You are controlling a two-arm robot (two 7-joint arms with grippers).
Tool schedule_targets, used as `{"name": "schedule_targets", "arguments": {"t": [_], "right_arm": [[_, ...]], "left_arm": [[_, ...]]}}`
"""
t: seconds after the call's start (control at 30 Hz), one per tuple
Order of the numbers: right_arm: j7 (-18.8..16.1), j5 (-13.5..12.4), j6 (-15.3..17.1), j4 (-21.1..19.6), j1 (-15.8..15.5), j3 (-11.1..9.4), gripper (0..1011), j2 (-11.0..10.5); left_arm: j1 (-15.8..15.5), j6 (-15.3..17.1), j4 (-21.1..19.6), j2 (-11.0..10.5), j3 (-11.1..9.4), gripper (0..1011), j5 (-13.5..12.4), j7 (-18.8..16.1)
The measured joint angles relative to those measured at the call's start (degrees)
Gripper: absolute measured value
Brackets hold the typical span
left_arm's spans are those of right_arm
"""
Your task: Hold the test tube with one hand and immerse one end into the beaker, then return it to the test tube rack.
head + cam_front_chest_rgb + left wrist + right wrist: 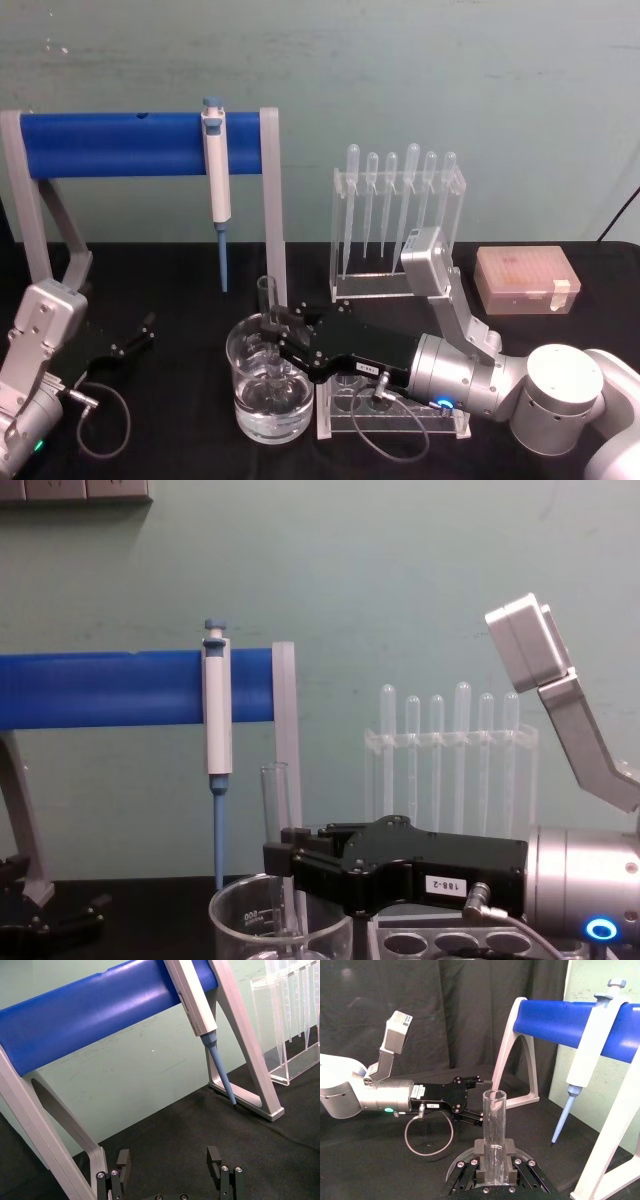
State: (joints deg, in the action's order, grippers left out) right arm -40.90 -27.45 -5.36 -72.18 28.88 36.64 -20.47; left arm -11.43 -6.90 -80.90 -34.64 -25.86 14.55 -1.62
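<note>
The test tube (266, 298) stands upright with my right gripper (275, 335) shut on its middle. Its lower end is down inside the beaker (243, 392), a wide glass one holding clear liquid, at the table's front centre. From the chest view the test tube (275, 805) rises above the beaker (240, 920) rim, with the right gripper (285, 865) clamping it from the right. In the right wrist view the test tube (494, 1125) sits between the right gripper's pads (481, 1152). My left gripper (140, 335) rests open at the front left, apart from everything; its fingers (122, 1160) stand wide.
A blue-barred stand (130, 143) with a hanging pipettor (216, 170) stands behind the beaker. A clear rack of plastic pipettes (400, 215) is at back centre. A tube rack (400, 415) lies under my right arm. An orange tip box (525, 280) sits far right.
</note>
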Motion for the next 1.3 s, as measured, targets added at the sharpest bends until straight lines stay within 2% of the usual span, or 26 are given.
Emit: {"name": "schedule_targets", "arguments": {"t": [1.3], "right_arm": [[0.0,0.0,0.0,0.0,0.0,0.0,238,0.0]], "left_arm": [[0.0,0.0,0.0,0.0,0.0,1000,0.0,0.0]]}}
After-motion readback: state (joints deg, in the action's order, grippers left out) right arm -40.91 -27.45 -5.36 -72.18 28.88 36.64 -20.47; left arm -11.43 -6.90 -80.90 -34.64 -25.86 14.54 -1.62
